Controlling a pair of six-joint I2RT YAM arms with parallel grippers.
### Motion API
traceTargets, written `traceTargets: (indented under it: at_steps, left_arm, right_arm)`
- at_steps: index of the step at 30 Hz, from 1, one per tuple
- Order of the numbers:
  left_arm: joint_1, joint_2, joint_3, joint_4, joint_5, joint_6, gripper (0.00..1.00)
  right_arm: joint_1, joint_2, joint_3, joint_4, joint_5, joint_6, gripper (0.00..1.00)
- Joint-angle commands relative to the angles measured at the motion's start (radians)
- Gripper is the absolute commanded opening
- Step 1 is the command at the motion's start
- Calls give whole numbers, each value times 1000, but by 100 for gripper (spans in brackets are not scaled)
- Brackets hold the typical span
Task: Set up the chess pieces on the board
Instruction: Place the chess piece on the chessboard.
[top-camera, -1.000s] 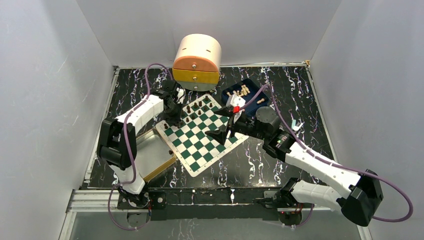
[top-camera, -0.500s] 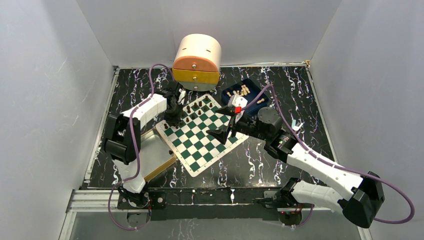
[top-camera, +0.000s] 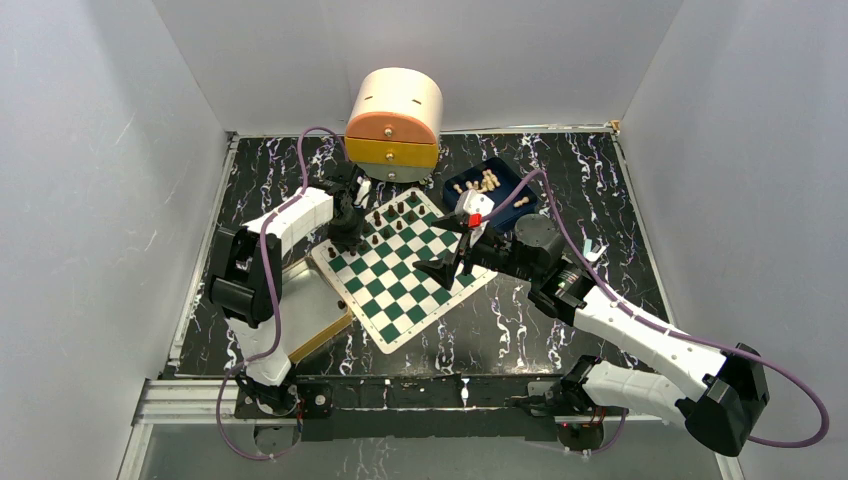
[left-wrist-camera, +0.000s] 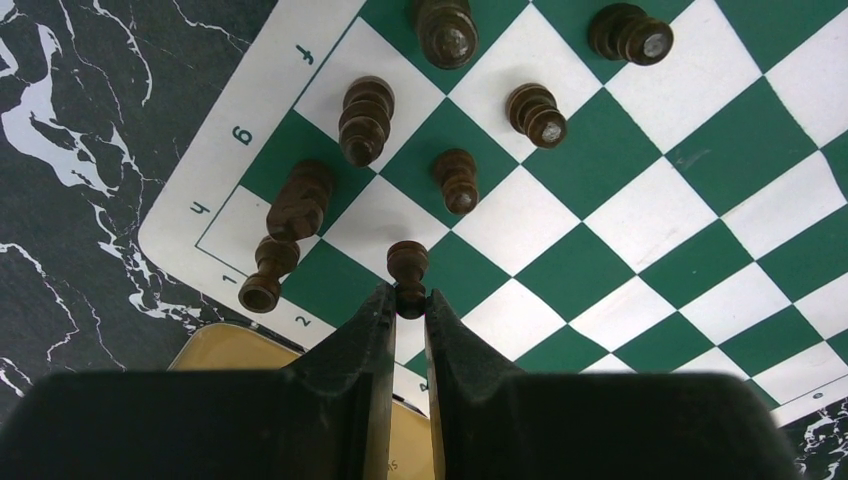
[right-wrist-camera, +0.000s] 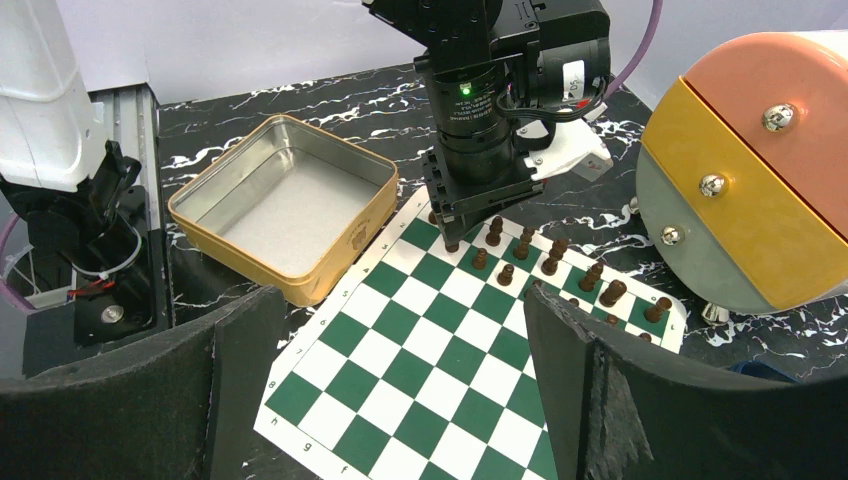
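Observation:
The green and white board (top-camera: 400, 300) lies in the middle of the table, also in the left wrist view (left-wrist-camera: 640, 220) and the right wrist view (right-wrist-camera: 420, 370). Several dark brown chess pieces (top-camera: 400, 215) stand along its far left edge (left-wrist-camera: 365, 120) (right-wrist-camera: 505, 250). My left gripper (top-camera: 345, 232) (left-wrist-camera: 407, 297) is shut on a dark pawn (left-wrist-camera: 407, 262) low over the board's left corner squares. My right gripper (top-camera: 450, 248) (right-wrist-camera: 400, 330) is open and empty above the board's right side. Pale beige pieces (top-camera: 487, 182) lie in a blue tray.
A tan-rimmed tin tray (top-camera: 300, 305) (right-wrist-camera: 285, 205) sits against the board's left edge, its rim just under my left fingers (left-wrist-camera: 230, 350). A round orange and yellow drawer box (top-camera: 395, 120) (right-wrist-camera: 760, 160) stands behind the board. The blue tray (top-camera: 505, 170) is at the back right.
My left arm's elbow and wrist shifted slightly toward the board's corner a second ago, then stayed put. The right arm has barely moved.

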Motion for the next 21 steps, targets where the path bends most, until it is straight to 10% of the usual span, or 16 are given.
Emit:
traceTargets:
  at_steps: [1, 21]
  left_arm:
    - [9, 14, 2, 0, -18, 13, 1]
    - [21, 34, -20, 23, -29, 25, 4]
  right_arm:
    - [2, -15, 23, 27, 14, -6, 99]
    - [1, -13, 35, 19, 19, -18, 99]
